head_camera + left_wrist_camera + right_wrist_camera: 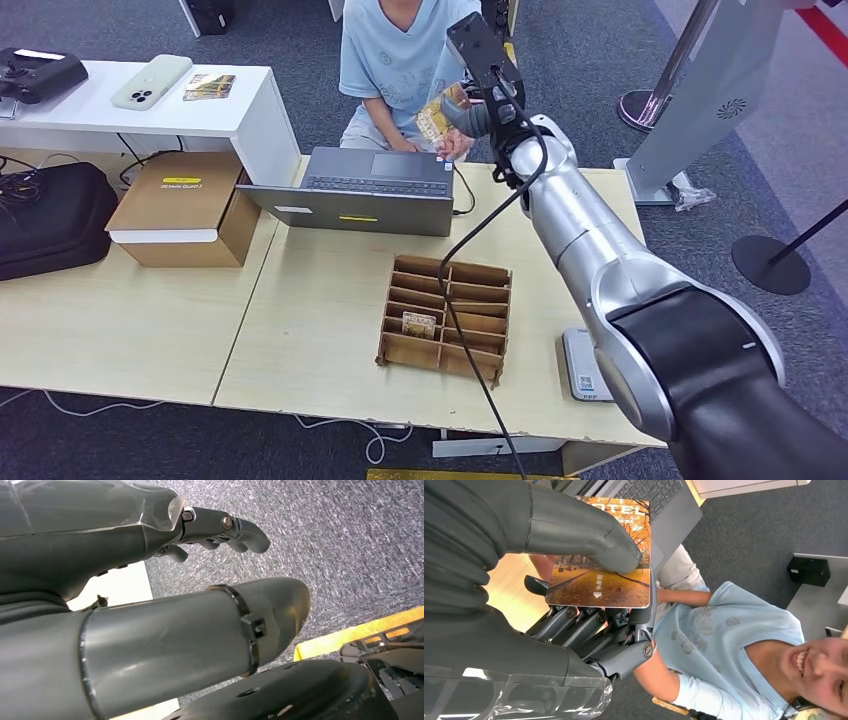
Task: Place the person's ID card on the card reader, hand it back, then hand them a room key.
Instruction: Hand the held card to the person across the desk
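From here I see the table (300,330), and several things sit on it. Behind its far edge sits a person (395,55) in a pale blue shirt, just past the open laptop (370,190). My right hand (478,112) reaches over that far edge, thumb pinching the room key (604,562) against its fingers: an orange autumn-tree card printed "HOTEL". The person's hand (455,145) is at the card. My left hand (150,580) hangs over carpet below the table, fingers curled, holding nothing.
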Robot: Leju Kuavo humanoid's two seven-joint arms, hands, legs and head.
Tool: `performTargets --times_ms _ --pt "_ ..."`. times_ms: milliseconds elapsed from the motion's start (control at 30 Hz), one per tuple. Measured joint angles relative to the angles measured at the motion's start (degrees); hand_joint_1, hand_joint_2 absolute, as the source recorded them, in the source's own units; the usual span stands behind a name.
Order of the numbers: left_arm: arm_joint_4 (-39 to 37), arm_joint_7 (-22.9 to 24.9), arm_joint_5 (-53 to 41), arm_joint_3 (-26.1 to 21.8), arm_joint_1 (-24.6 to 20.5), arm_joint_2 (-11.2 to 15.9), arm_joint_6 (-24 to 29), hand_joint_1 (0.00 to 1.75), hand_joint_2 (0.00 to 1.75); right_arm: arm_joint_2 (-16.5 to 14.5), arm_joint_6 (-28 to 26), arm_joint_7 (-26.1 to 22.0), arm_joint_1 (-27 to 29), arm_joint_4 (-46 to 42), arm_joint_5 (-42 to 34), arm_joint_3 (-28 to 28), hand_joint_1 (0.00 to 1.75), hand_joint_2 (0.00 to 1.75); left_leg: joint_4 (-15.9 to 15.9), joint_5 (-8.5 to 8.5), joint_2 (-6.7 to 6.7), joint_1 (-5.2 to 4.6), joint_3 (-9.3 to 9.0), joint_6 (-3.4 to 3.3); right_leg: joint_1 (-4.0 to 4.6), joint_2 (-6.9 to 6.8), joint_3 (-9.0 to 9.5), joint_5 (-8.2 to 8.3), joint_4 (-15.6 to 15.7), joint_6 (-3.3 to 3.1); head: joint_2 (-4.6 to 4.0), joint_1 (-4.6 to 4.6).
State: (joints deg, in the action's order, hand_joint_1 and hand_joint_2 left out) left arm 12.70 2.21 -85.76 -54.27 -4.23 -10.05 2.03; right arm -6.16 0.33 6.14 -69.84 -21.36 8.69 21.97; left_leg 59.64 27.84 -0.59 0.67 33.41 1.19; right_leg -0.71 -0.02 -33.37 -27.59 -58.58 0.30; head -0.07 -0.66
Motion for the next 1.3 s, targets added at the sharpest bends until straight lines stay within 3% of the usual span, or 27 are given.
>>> performTargets --times_ms 367,400,500,533,1033,1300 --pt "0.00 0.00 -0.19 0.04 0.04 -0.03 0.26 0.00 0.00 0.00 -1.11 -0.49 0.01 0.52 1.91 0.02 1.75 1.75 0.00 0.00 0.00 0.00 0.00 0.00 0.00 0.00 0.00 0.00 0.00 0.00 0.00 -0.01" --pt "0.00 0.00 -0.25 0.05 0.04 -0.04 0.28 0.00 0.00 0.00 -1.26 -0.53 0.01 0.54 2.12 0.02 1.62 1.75 0.00 0.00 0.00 0.00 0.00 0.00 0.00 0.00 0.00 0.00 0.00 0.00 0.00 -0.01" --pt "0.00 0.01 -0.44 0.10 0.04 -0.07 0.25 0.00 0.00 0.00 -1.55 -0.65 0.01 0.55 2.40 0.02 0.33 1.75 0.00 0.00 0.00 0.00 0.00 0.00 0.00 0.00 0.00 0.00 0.00 0.00 0.00 -0.01" --pt "0.00 0.01 -0.49 0.11 0.04 -0.07 0.17 0.00 0.00 0.00 -1.60 -0.69 0.01 0.56 2.45 0.02 0.02 1.75 0.00 0.00 0.00 0.00 0.00 0.00 0.00 0.00 -0.01 0.00 0.00 0.00 0.00 -0.01" --pt "0.00 0.17 -0.46 0.17 0.06 -0.02 -0.48 0.00 0.00 0.45 -3.42 -2.87 0.25 0.98 3.29 -1.28 0.00 1.75 0.00 0.00 0.00 0.00 0.00 0.00 0.00 0.01 -0.02 0.00 0.00 0.00 0.00 -0.01" --pt "0.00 0.19 -0.14 0.17 0.10 0.00 -0.15 0.00 0.00 1.23 -3.26 -11.40 1.14 -0.55 -0.33 -5.04 0.00 1.75 0.00 0.00 0.00 0.00 0.00 0.00 0.00 -0.01 -0.02 0.00 0.01 0.00 0.00 -0.02"
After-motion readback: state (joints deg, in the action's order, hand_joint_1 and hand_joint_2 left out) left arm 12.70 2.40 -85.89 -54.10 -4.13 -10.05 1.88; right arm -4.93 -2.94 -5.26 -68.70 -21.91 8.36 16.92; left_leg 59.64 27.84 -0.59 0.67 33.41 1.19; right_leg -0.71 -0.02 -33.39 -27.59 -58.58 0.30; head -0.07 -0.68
